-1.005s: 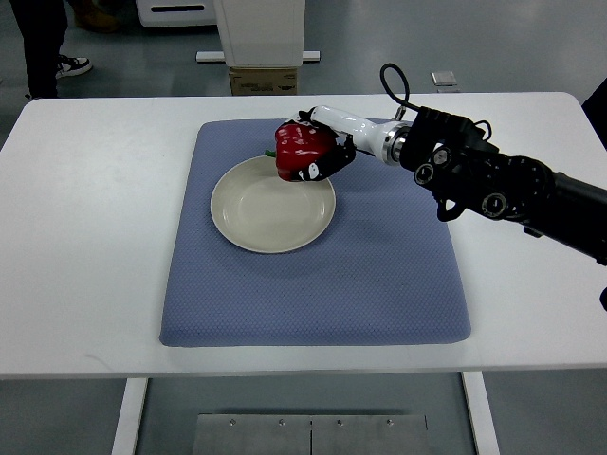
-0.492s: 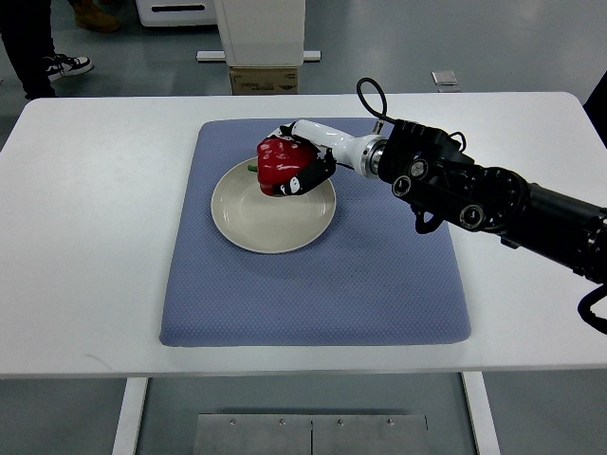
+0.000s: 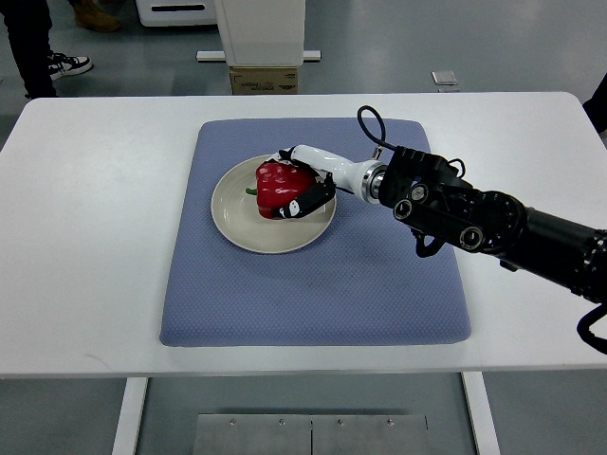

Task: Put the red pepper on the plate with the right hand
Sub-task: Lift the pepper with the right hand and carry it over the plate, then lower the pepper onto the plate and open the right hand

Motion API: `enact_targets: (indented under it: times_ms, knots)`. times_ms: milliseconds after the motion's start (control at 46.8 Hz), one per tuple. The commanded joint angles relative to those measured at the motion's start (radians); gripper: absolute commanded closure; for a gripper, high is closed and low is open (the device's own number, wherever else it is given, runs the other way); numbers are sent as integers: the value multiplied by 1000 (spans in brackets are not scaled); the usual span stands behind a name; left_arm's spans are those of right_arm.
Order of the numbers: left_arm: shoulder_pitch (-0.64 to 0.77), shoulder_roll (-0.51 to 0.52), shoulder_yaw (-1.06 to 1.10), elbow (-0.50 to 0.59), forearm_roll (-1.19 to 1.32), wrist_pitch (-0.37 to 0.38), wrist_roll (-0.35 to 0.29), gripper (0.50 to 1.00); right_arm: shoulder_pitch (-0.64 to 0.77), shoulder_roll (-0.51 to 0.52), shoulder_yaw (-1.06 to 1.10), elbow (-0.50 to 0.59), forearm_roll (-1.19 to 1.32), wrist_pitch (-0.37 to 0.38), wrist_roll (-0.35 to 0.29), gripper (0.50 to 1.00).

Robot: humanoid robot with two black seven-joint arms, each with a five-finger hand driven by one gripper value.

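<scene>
Over the plate [image 3: 237, 227], right hand [image 3: 305, 190] grips red pepper [image 3: 278, 186].

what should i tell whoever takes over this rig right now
Right hand: fingers shut on the red pepper, holding it over the plate, low or just touching; contact cannot be told.
Left hand: not in view.
Plate sits on the blue mat on the white table.
Done: pepper picked up and brought to the plate.
Left: settle it on the plate, open the fingers, pull the arm back.
</scene>
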Motion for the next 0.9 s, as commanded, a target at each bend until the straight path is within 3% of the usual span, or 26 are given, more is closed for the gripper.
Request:
enact_targets:
  times_ms: [0, 257, 363, 470, 513, 876]
  knots:
    - [0, 0, 0, 0, 0, 0, 0, 500, -2, 0, 0, 0, 0, 0, -6, 1000]
    - [0, 0, 0, 0, 0, 0, 0, 500, -16, 0, 0, 0, 0, 0, -1, 984]
    - [0, 0, 0, 0, 0, 0, 0, 500, -16, 0, 0, 0, 11, 0, -1, 739]
    - [0, 0, 0, 0, 0, 0, 0, 500, -16, 0, 0, -2, 23, 0, -1, 559]
    - [0, 0, 0, 0, 0, 0, 0, 500, -14, 0, 0, -2, 28, 0, -1, 513]
    - [0, 0, 0, 0, 0, 0, 0, 500, -1, 0, 0, 0, 37, 8, -6, 500]
